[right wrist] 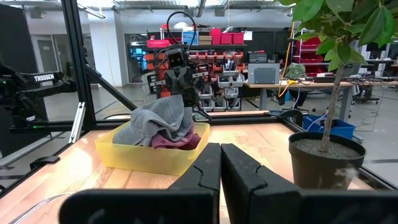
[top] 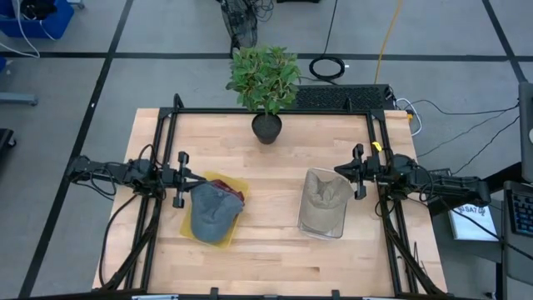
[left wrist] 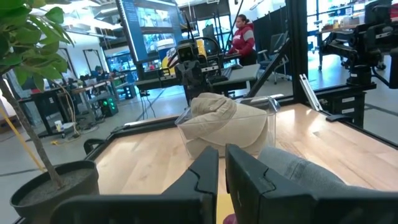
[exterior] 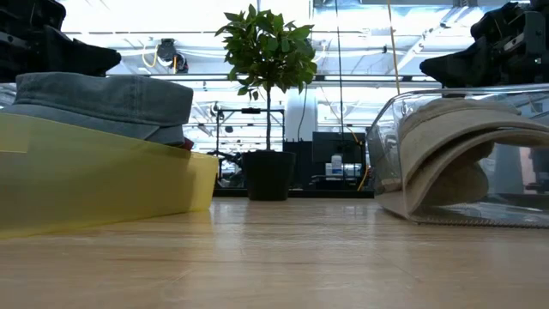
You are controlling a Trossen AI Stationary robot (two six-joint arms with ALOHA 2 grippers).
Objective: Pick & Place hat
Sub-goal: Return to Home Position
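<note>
A grey-blue cap (top: 212, 213) lies on top of a dark red cloth in a yellow bin (top: 190, 227) on the table's left half; it also shows in the low view (exterior: 111, 99) and the right wrist view (right wrist: 163, 118). A tan hat (top: 325, 196) sits in a clear bin (top: 323, 227) on the right half, folded over (exterior: 463, 137), and shows in the left wrist view (left wrist: 224, 118). My left gripper (top: 180, 177) hovers shut at the yellow bin's left side. My right gripper (top: 358, 171) hovers shut by the clear bin's right side.
A potted plant (top: 265, 83) stands at the table's far middle, its dark pot (exterior: 268, 176) on the wood. A black frame (top: 275, 111) borders the table. Bare wood lies between the bins and along the near edge. A person (left wrist: 241, 37) stands in the room beyond.
</note>
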